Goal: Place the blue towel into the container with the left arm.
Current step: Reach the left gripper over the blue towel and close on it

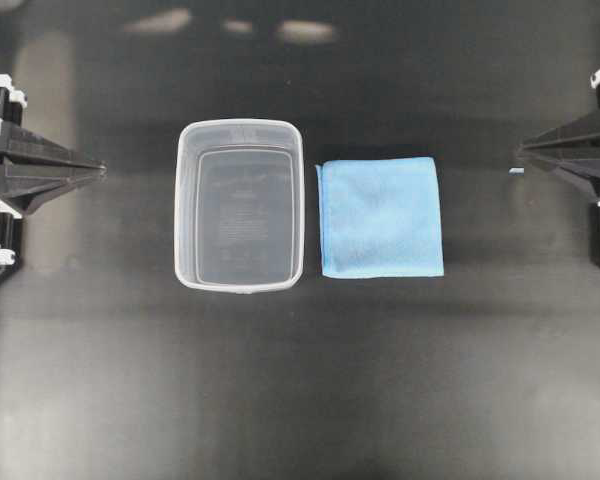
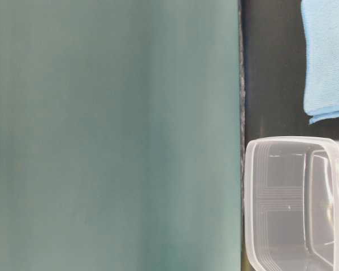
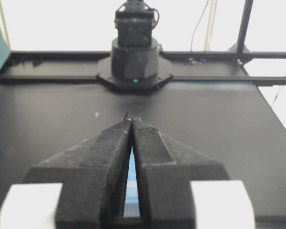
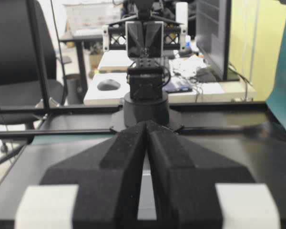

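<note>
The blue towel (image 1: 380, 215) lies flat on the black table, just right of the container (image 1: 185, 210), a clear empty tub at the centre; their edges almost touch. My left gripper (image 1: 100, 170) is shut and empty at the left edge, well clear of the tub. My right gripper (image 1: 520, 152) is shut and empty at the right edge, a short way from the towel. In the table-level view the towel (image 2: 327, 56) lies beyond the tub (image 2: 254, 203). In the left wrist view the shut gripper (image 3: 132, 119) shows a blue sliver (image 3: 130, 176) behind its fingers. The right wrist view shows its gripper (image 4: 146, 124) shut.
A teal wall (image 2: 113, 135) fills most of the table-level view. The opposite arm's base (image 3: 135, 57) stands at the far table edge, and the other base (image 4: 145, 95) shows in the right wrist view. A small pale speck (image 1: 516, 171) lies near the right gripper.
</note>
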`<move>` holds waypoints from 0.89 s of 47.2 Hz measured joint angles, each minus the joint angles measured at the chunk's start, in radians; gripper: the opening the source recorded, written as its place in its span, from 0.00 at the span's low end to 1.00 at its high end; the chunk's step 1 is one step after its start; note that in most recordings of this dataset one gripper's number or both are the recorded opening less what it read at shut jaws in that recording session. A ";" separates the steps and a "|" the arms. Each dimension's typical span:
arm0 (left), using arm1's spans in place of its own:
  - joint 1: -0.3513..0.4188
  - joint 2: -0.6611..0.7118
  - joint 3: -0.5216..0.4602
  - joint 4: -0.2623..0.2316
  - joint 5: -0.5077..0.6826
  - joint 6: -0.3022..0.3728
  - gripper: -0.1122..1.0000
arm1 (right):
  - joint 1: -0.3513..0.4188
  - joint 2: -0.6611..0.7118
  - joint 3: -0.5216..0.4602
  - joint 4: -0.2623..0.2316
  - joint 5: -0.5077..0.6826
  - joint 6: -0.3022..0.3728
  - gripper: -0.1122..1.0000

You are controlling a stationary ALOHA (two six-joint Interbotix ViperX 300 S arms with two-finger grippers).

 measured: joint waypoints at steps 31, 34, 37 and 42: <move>0.046 0.422 -0.574 0.037 0.551 -0.021 0.10 | -0.017 -0.072 0.000 0.005 0.103 0.015 0.15; 0.052 0.472 -0.620 0.038 0.584 -0.021 0.11 | -0.017 -0.092 0.000 0.005 0.123 0.031 0.28; 0.052 0.529 -0.664 0.038 0.629 -0.021 0.11 | -0.017 -0.118 0.000 0.005 0.138 0.048 0.45; 0.051 0.614 -0.741 0.038 0.710 -0.020 0.19 | -0.017 -0.161 0.000 0.006 0.150 0.063 0.72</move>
